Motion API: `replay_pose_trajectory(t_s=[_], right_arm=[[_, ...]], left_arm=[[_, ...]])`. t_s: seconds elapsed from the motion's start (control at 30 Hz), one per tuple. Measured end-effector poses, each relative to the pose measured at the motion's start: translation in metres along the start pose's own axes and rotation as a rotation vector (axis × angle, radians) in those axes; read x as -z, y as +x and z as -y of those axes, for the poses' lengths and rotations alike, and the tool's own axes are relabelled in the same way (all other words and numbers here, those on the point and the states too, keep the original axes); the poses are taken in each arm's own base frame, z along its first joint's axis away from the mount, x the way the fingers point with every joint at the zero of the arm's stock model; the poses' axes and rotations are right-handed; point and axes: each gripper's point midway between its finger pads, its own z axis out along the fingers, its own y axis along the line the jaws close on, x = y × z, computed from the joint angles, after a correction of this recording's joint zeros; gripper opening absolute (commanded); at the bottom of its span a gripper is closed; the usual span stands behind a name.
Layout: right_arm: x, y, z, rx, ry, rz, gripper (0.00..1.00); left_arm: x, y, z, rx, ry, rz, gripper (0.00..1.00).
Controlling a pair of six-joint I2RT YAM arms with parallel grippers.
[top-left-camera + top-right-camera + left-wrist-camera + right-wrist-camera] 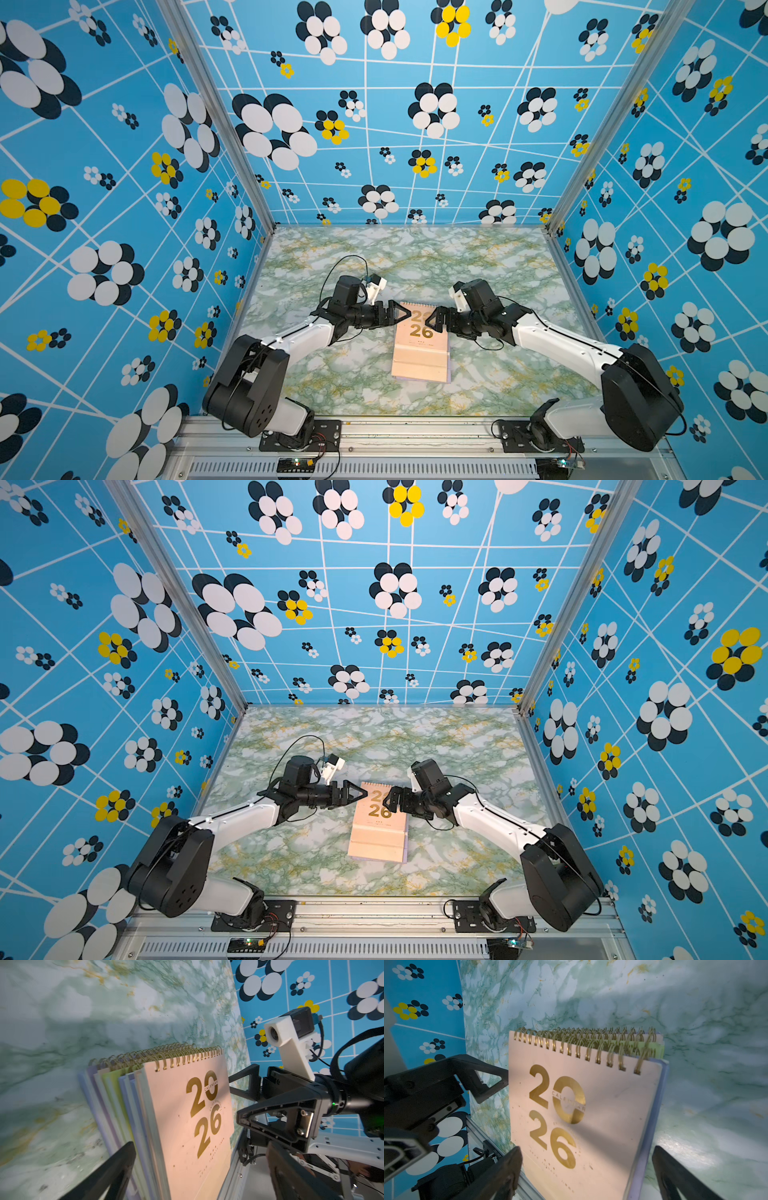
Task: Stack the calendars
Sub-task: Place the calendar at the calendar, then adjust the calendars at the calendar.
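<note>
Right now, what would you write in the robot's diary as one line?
calendars: one pile on table | top: peach-pink calendar | left gripper: open at pile's spiral end | right gripper: open, opposite side

Top views high, looking down from front, wrist views close, facing each other across calendars (pixel 187 1126)

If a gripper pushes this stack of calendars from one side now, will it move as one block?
Probably not: the stack looks loose, with lavender and green edges fanned out beneath the peach top calendar, so layers may shear. The smooth covers look slippery. The gold spiral rings overlap and might snag.
</note>
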Motion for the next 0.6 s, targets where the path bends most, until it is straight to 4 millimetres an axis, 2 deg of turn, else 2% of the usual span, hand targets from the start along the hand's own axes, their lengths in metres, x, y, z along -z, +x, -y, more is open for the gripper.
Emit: replay_pose_trajectory(t_s=[0.17, 0.43, 0.6], right_arm=[[0.0, 0.0, 0.001, -0.001, 0.003, 0.002, 0.99], [0.003, -0.004, 0.015, -0.027, 0.067, 0.013, 0.99], [0.006, -0.011, 0.027, -0.061, 0.088, 0.027, 0.99]], left_arm=[[0.012, 0.006, -0.002, -0.074, -0.131, 0.004, 1.0], [0.006, 0.034, -0.009, -0.153, -0.271, -0.089, 1.0], [0.002, 0.039, -0.01, -0.175, -0.323, -0.12, 0.99]])
